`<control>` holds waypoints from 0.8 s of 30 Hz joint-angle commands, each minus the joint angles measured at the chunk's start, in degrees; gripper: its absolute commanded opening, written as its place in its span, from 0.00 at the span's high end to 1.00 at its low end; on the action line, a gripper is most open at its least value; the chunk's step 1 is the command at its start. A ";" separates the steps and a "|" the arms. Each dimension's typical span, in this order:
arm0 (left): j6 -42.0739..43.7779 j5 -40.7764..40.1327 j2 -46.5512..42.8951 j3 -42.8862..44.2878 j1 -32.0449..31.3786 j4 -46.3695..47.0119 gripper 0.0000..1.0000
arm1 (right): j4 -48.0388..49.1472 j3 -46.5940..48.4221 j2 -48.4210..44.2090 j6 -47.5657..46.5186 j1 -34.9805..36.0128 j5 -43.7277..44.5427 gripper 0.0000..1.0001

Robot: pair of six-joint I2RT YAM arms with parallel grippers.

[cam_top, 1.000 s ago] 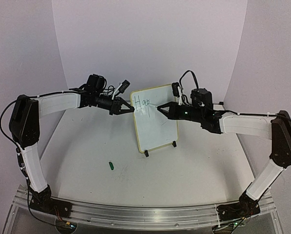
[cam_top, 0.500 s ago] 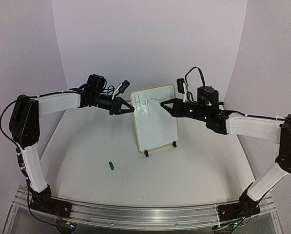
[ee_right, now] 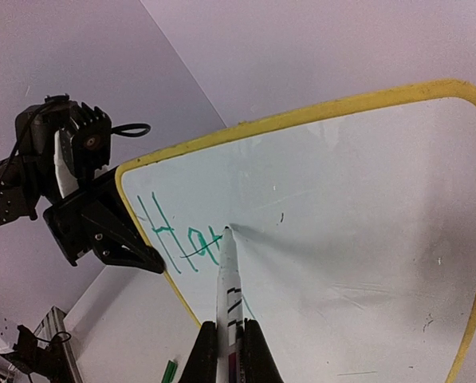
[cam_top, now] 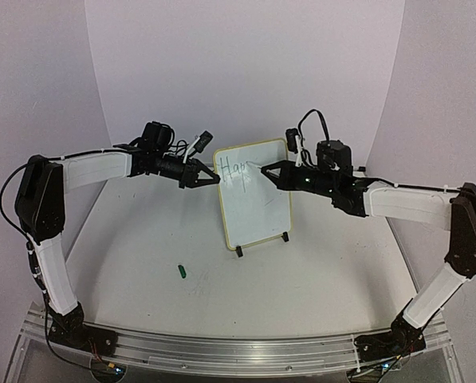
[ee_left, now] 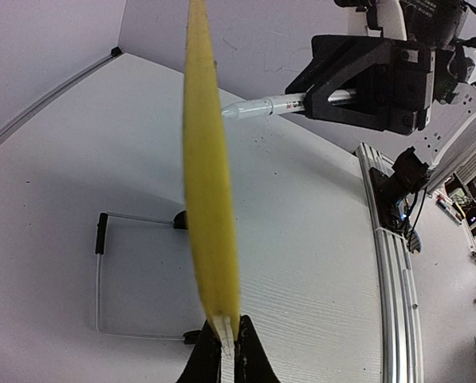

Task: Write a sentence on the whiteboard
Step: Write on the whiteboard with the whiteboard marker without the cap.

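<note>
I'm seeing soft, even light with faint shadows; the whiteboard point(ee_left: 210, 199) is blurring edge-on in the left wrist view.

A small green cap point(cam_top: 182, 271) lies on the white table point(cam_top: 142, 231), left of its middle. A slim white marker point(ee_right: 228, 279) is raised above the table's far half. An aluminium rail point(cam_top: 222, 348) lines the table's near edge; pale walls point(cam_top: 245, 64) enclose it.

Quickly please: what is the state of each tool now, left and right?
Left tool: closed, holding the small white whiteboard with pale yellow frame by its side edge.
Right tool: closed, holding a slim white marker.
</note>
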 commanded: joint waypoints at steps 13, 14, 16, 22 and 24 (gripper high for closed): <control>1.59 -0.10 0.77 1.08 -0.33 -3.60 1.00 | -1.19 -3.93 -1.24 0.03 0.30 2.40 1.00; 1.54 -0.05 0.67 1.08 -0.33 -3.61 1.00 | -1.19 -4.92 -1.65 0.35 0.29 2.28 1.00; 1.56 -0.06 0.67 1.09 -0.33 -3.60 1.00 | -1.19 -6.70 -2.07 0.81 0.30 1.78 1.00; 1.58 -0.06 0.60 1.05 -0.33 -3.53 1.00 | -0.70 -8.85 -5.34 1.33 0.30 -0.97 1.00; 1.54 -0.09 0.55 0.98 -0.33 -3.51 1.00 | -0.15 -8.51 -6.80 1.40 0.32 -2.21 1.00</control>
